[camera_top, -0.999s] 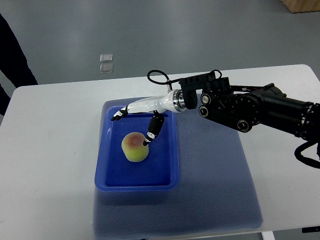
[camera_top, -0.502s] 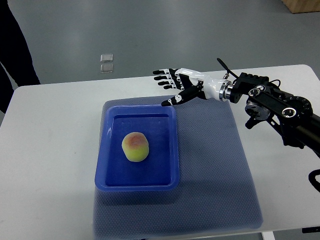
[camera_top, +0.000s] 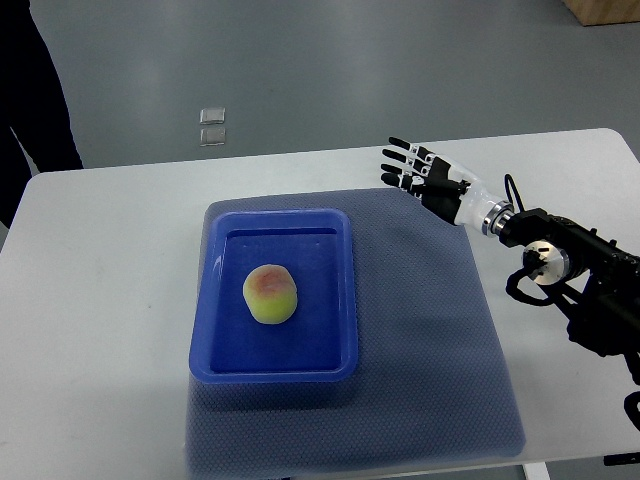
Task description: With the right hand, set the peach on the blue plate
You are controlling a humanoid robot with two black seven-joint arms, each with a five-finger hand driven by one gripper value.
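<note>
A white table [camera_top: 100,300] fills most of the view, its far edge running across the upper part of the scene with grey floor beyond. On it lies a large blue-grey mesh mat [camera_top: 430,340], reaching from close to the table's far edge to the near edge. The blue plate [camera_top: 345,300], a rectangular tray with raised walls, sits on the left part of the mat, with its left side just over the mat's edge. The right arm [camera_top: 580,290], black and jointed, comes in from the right edge and reaches toward the far side of the mat. The right hand [camera_top: 425,180] hovers over the mat's far right corner, well apart from the plate, with its black-tipped fingers [camera_top: 398,160] spread and holding nothing. The peach [camera_top: 269,294], yellow-green with a reddish blush, rests inside the plate near its middle, touching nothing but the plate floor. At the far left edge a person's dark clothing [camera_top: 30,100] shows beside the table.
</note>
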